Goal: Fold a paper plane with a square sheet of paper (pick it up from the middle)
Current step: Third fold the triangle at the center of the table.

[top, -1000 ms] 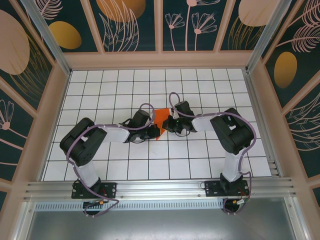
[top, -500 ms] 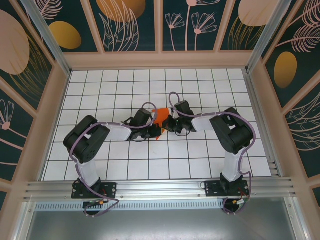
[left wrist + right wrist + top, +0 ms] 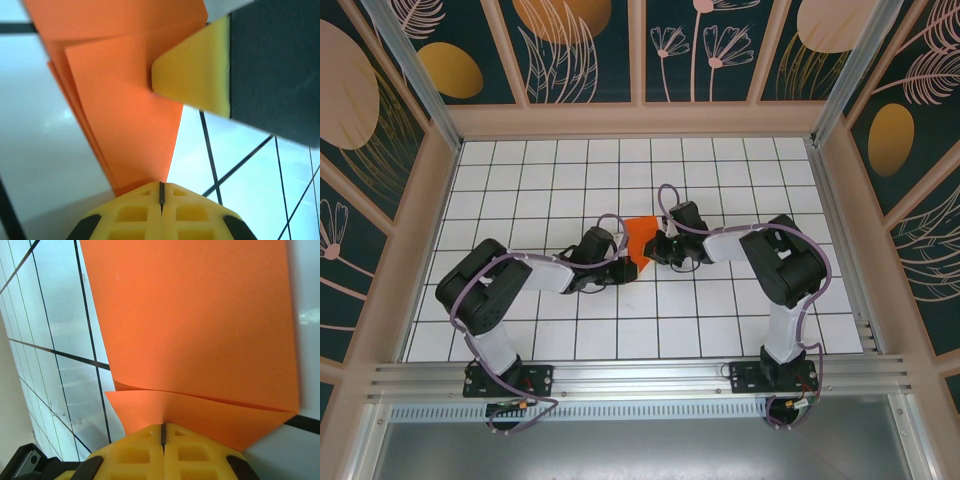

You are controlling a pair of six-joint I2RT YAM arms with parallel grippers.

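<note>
As the left arm has swung its elbow nearer | paper (image 3: 638, 243): mid-counter (image 3: 520, 190), folded, squatter than before | left claw (image 3: 161, 187): clamped on its corner | right claw (image 3: 163, 428): clamped on its folded edge | judgement: crease being tightened, plane unfinished

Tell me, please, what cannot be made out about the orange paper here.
- Top external: orange paper too small to read its folds; left gripper and right gripper cover its sides.
- Left wrist: top edge cuts the paper off; layers blurred.
- Right wrist: top edge crops its far end.
</note>
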